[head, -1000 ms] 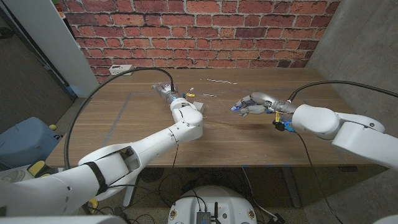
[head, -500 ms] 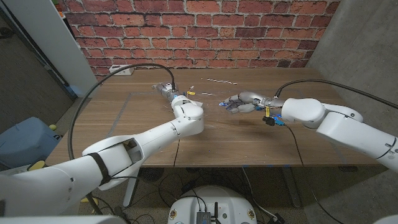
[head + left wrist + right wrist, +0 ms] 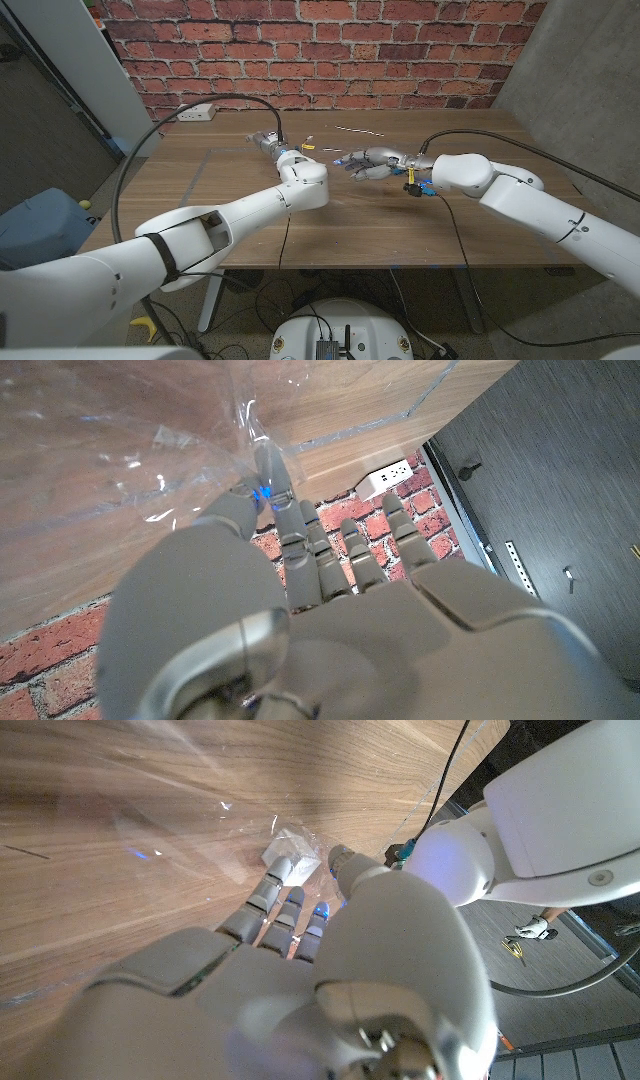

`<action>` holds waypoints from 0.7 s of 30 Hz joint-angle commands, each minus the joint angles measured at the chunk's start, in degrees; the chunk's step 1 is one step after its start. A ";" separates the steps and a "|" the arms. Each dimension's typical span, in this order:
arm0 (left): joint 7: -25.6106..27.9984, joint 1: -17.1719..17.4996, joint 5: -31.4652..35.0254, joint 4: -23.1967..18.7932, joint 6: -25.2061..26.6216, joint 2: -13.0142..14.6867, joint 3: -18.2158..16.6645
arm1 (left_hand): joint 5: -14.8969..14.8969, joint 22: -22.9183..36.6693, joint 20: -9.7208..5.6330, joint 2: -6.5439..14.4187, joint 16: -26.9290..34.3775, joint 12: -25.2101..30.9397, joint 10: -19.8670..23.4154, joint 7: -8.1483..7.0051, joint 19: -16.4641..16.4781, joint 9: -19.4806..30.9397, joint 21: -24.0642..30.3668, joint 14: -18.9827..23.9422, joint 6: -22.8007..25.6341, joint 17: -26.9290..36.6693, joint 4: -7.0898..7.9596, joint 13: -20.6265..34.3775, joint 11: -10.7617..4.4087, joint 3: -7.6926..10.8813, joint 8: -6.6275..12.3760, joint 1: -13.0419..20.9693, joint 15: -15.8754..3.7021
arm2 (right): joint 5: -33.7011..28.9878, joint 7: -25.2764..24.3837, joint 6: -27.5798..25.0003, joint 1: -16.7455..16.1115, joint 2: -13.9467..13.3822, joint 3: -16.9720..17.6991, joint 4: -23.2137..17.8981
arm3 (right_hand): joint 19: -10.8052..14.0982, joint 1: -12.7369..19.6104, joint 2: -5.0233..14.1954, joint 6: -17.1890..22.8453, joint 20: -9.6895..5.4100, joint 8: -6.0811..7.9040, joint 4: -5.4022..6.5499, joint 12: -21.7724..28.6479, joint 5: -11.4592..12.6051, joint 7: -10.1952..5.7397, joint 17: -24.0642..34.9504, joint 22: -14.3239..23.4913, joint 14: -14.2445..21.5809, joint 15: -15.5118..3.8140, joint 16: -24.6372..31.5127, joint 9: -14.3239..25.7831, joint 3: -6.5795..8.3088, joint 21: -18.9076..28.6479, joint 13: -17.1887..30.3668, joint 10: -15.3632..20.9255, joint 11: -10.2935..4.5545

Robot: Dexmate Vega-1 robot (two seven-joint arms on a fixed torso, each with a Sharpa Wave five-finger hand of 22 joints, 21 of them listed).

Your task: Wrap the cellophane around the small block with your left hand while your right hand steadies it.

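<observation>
Step in hand: approach. The small block [image 3: 291, 851], under the cellophane [image 3: 130, 450], lies on the tabletop [image 3: 400, 215] just beyond the right hand [image 3: 375, 165], fingers spread and empty. The left hand [image 3: 300, 560] pinches a cellophane edge. Next: press the block, then fold

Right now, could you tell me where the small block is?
In the right wrist view the small block lies on the table, under cellophane, just beyond the right hand fingertips.

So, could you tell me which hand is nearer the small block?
Right. The right hand has its fingers reaching the small block; the left hand is off to its side.
</observation>
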 commanded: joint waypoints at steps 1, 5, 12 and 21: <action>2.26 -1.46 -4.87 0.00 0.06 -0.10 0.64 | 0.22 0.12 0.39 0.74 -0.02 -0.20 -0.26 -0.63 -0.24 -0.78 0.23 0.54 -0.70 0.33 1.58 0.26 0.77 -0.04 -1.05 -2.88 -1.25 | -3.99 0.91 3.19 4.08 5.57 -4.24 6.66 | -1.81 -2.29 0.22 -2.41 -0.98 -0.01 2.29 -0.23 -0.49 -1.49 -0.01 -0.26 -1.80 -7.16 -0.58 0.07 -0.41 -0.58 -0.04 -2.40 -1.20; 0.37 -1.54 -3.86 -0.87 0.06 0.16 0.66 | -0.68 0.15 0.61 0.38 -0.19 -0.76 -1.75 -1.58 -0.41 -2.32 0.22 0.10 -5.16 0.48 3.37 0.61 1.62 -1.90 -3.76 -7.77 -0.24 | -5.45 0.75 1.31 5.12 6.57 -5.36 7.52 | -4.47 -9.64 -1.08 -7.37 1.27 0.04 7.49 -0.14 -1.78 -3.23 -0.28 -0.70 -4.86 -4.34 -1.36 -0.09 -3.53 -1.57 -0.28 -6.58 -2.75; -5.58 -1.75 -0.34 -1.65 0.06 0.53 1.22 | -4.18 0.13 1.63 -0.84 -0.45 -1.68 -6.97 -2.96 -2.00 -7.96 -0.54 -2.06 -21.34 0.52 5.31 1.38 3.28 -5.06 -15.46 -17.13 1.52 | -9.95 -0.70 -3.16 6.46 7.31 -7.42 6.74 | -5.98 -18.85 -4.23 -10.10 4.40 0.32 10.75 0.20 -2.23 -2.94 -0.91 -0.95 -6.18 -1.10 -1.74 -0.33 -9.38 -2.91 -0.54 -8.54 -1.68; -0.47 0.42 -3.44 -7.78 -1.63 3.50 -0.99 | -7.28 0.31 1.93 -1.33 -0.49 -2.80 -15.38 -6.78 -4.60 -13.17 -1.78 -5.43 -40.89 0.88 6.75 1.19 5.01 -8.07 -28.47 -25.45 3.97 | -12.45 -0.75 -9.31 8.50 8.90 -9.68 7.57 | -6.63 -24.81 -5.41 -12.60 6.33 0.16 12.54 0.07 -1.77 -1.41 -0.94 -0.98 -7.89 0.64 -2.21 -0.38 -12.79 -3.95 -0.63 -10.58 1.01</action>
